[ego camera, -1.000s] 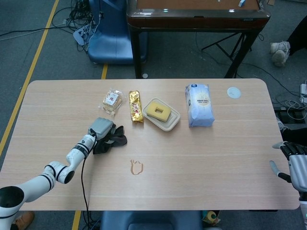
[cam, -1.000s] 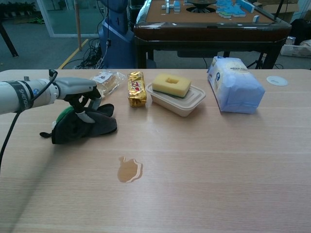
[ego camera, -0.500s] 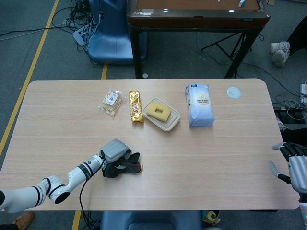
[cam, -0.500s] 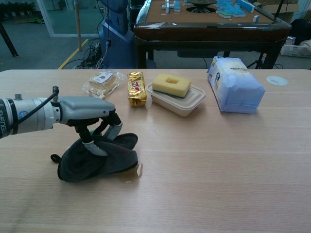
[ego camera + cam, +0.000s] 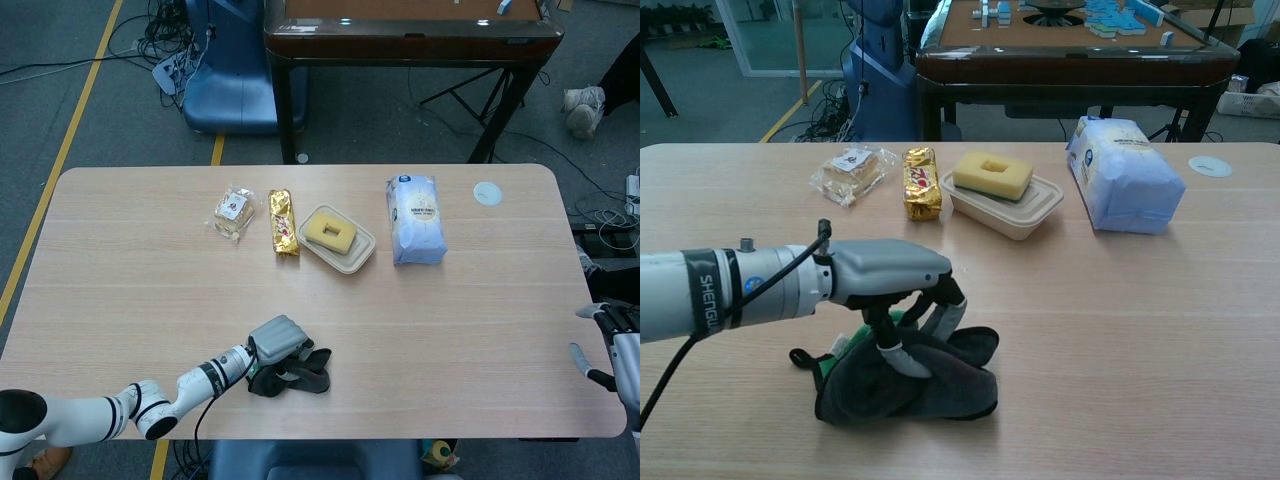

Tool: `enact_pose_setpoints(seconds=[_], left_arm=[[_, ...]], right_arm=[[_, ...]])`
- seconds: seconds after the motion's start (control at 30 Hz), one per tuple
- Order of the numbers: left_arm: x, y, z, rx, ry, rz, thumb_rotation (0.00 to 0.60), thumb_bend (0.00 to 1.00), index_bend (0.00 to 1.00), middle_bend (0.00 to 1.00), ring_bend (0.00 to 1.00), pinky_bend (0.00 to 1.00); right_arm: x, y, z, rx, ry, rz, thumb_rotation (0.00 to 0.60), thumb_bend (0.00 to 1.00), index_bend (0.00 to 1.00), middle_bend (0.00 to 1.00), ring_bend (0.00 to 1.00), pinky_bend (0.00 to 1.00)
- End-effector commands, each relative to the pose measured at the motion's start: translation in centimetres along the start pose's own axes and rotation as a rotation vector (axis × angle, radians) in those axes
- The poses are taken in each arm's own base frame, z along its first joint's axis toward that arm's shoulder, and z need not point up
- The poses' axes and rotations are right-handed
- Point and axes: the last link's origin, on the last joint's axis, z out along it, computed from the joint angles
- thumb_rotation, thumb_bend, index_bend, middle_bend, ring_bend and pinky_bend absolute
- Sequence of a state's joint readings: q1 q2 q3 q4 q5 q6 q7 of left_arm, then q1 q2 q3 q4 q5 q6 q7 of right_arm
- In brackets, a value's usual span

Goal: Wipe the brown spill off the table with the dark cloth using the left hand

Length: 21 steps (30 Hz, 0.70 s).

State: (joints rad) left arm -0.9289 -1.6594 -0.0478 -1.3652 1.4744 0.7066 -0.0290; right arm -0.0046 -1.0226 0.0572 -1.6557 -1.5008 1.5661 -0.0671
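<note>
My left hand presses down on the dark cloth, fingers curled into its folds. The cloth lies bunched near the table's front edge, left of centre. No brown spill shows in either view; the spot where it lay is covered or bare. My right hand hangs beyond the table's right front corner in the head view, fingers apart and holding nothing. It does not show in the chest view.
Along the back of the table lie a wrapped bread, a gold snack bar, a beige tray with a yellow sponge, a blue-white tissue pack and a white disc.
My left hand has dragged the cloth from the table's left side toward the front and right, passing over the brown spill, which no longer shows. The right hand stayed nearly still.
</note>
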Motion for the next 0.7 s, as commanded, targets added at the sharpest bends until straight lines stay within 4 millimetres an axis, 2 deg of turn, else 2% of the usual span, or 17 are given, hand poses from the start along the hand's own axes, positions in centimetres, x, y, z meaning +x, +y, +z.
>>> enact_pose_setpoints(seconds=[0.03,0.17,0.33,0.53,0.7], left_arm=[[-0.1,0.6,1.3,-0.004,0.015,0.055,0.600,0.19,0.56,0.62,0.62,0.89],[-0.5,0.0,2.1,0.030,0.011,0.117,0.600,0.19,0.56,0.62,0.62,0.89],[-0.9,-1.4,2.3,0.078,0.011,0.208,0.600,0.19,0.56,0.62,0.62,0.89],[-0.5,-3.9,1.4,0.142,0.002,0.310,0.600,0.19,0.56,0.62,0.62,0.89],[0.2,-6.4,-0.2,0.208,-0.008,0.358,0.600,0.19,0.56,0.62,0.62,0.89]], right_arm=[[0.0,0.2,-0.1,-0.004,0.000,0.002,0.600,0.39,0.35,0.34,0.28,0.33],[0.1,0.5,-0.4,-0.012,0.005,0.004,0.600,0.39,0.35,0.34,0.28,0.33],[0.2,0.7,-0.5,-0.016,0.010,0.008,0.600,0.39,0.35,0.34,0.28,0.33],[0.2,0.6,-0.3,-0.007,0.010,0.012,0.600,0.39,0.35,0.34,0.28,0.33],[0.2,0.4,-0.1,0.009,0.010,0.012,0.600,0.39,0.35,0.34,0.28,0.33]])
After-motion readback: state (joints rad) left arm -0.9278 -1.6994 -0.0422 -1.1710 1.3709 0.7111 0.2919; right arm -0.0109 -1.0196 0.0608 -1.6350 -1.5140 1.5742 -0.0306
